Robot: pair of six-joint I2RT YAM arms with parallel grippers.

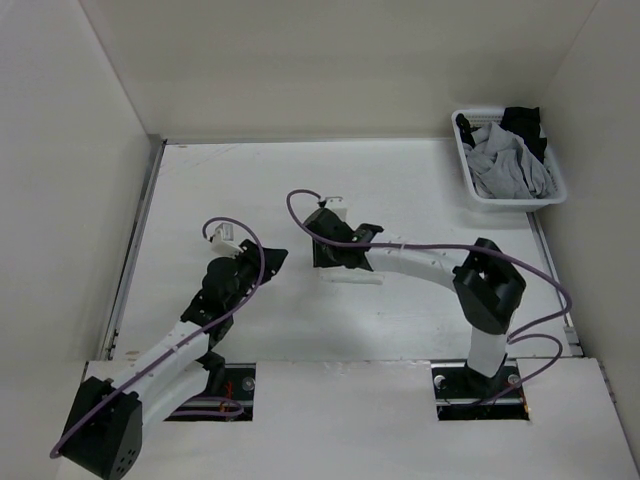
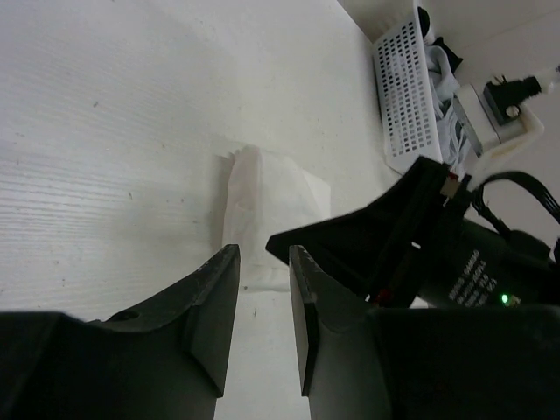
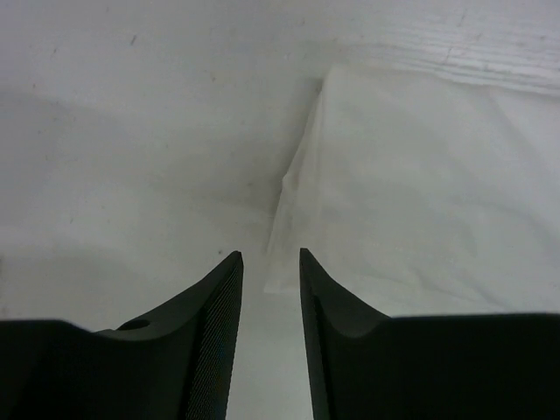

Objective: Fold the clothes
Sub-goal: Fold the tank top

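Observation:
The clothes [image 3: 420, 192] lie on the table as a small flat white folded piece. In the left wrist view the clothes [image 2: 271, 197] sit just beyond my fingers. From above only a white strip of the clothes [image 1: 352, 277] shows under the right arm. My right gripper [image 3: 269, 258] hovers low at the fold's near corner, open, with bare table between its fingers. In the top view my right gripper [image 1: 325, 258] is at mid-table. My left gripper [image 2: 262, 262] is open and empty, a short way left of the clothes. My left gripper [image 1: 268, 260] points toward the right one.
A white perforated basket [image 1: 553, 187] stands at the back right, holding grey garments [image 1: 505, 165] and a black garment [image 1: 525, 125]. The basket [image 2: 402, 96] also shows in the left wrist view. White walls enclose the table on three sides.

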